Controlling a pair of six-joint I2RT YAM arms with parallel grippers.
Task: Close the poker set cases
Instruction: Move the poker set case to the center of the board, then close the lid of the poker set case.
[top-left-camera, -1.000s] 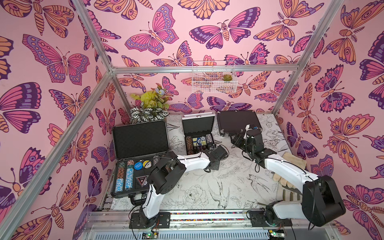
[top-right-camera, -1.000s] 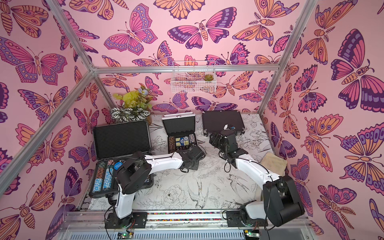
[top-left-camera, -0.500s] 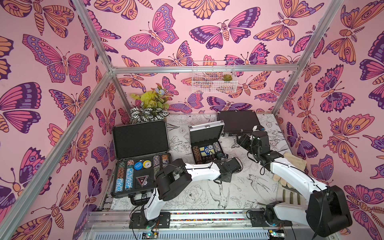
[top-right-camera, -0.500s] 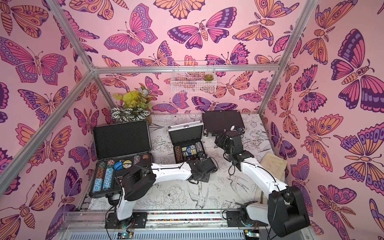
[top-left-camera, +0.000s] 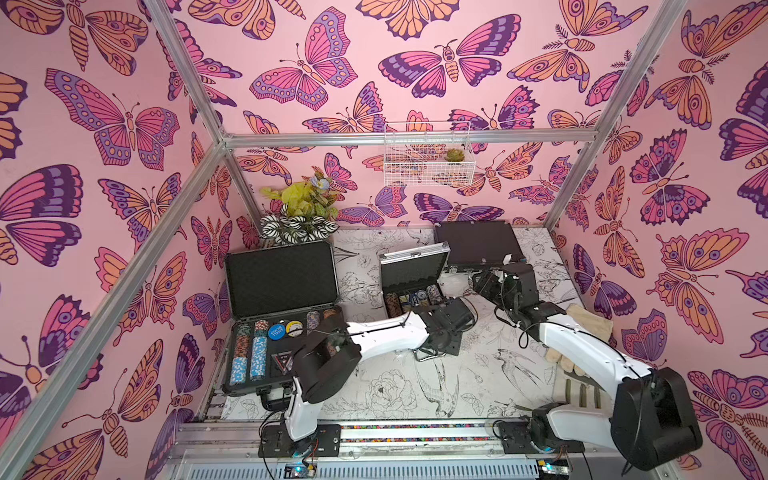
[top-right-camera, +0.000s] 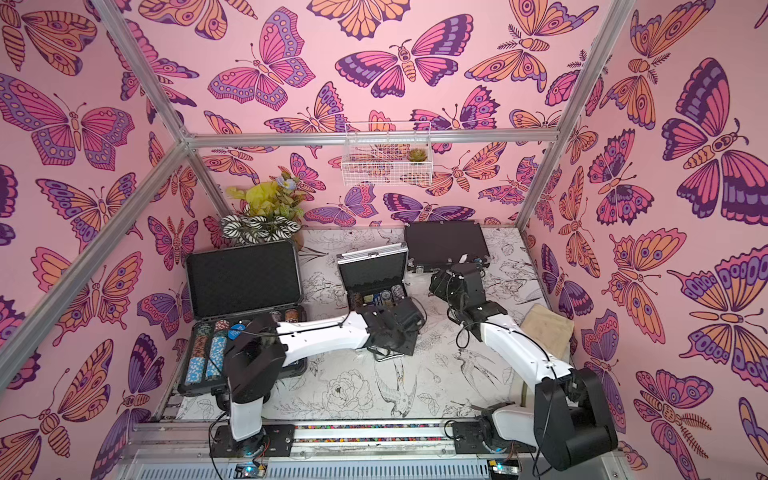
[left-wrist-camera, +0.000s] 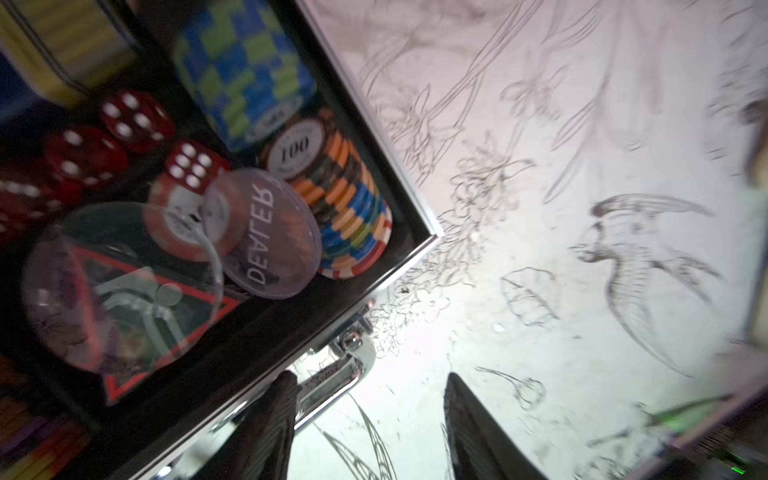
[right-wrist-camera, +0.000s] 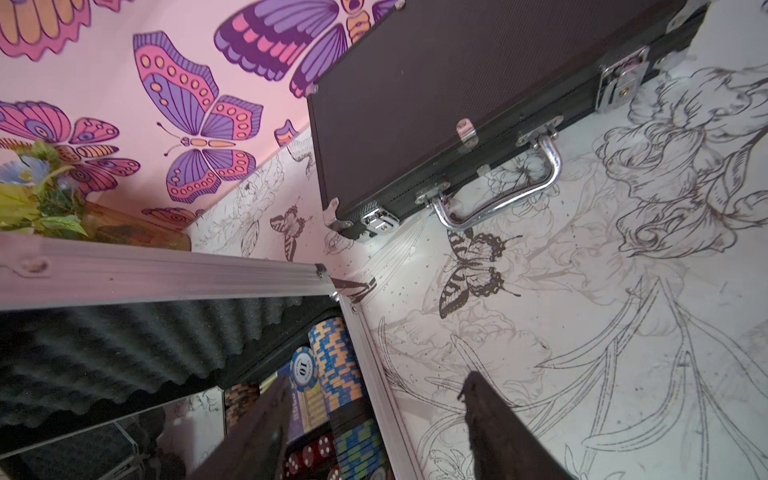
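Three cases sit on the bench (top-left-camera: 415, 386). The large black case (top-left-camera: 282, 278) lies at the left, its lid standing upright and rows of coloured chips showing in the tray. The small silver case (top-left-camera: 413, 270) is in the middle, its lid raised with the foam lining facing the robot. The medium black case (top-left-camera: 478, 245) lies flat at the back right with its lid down, and in the right wrist view (right-wrist-camera: 436, 104) its chrome handle rests on the bench.

The left claw (left-wrist-camera: 370, 386) is at the front of the small silver case. Its jaws stand apart with bare bench between them and nothing in their grip. One finger (left-wrist-camera: 270, 419) lies over the case's front edge, just beside the chrome handle (left-wrist-camera: 340, 374). Inside that corner of the tray are a stack of chips (left-wrist-camera: 345, 216), a clear dealer button (left-wrist-camera: 270, 232) and red dice (left-wrist-camera: 137, 116).

The right claw (right-wrist-camera: 374, 382) is at the right side of the small silver case, in front of the medium one. Its jaws are wide and hold nothing. One finger is over the chips and the other over the bench, with the case's silver side wall between them. Whether either touches the wall cannot be told.

A potted plant (top-left-camera: 303, 212) stands in the back left corner.
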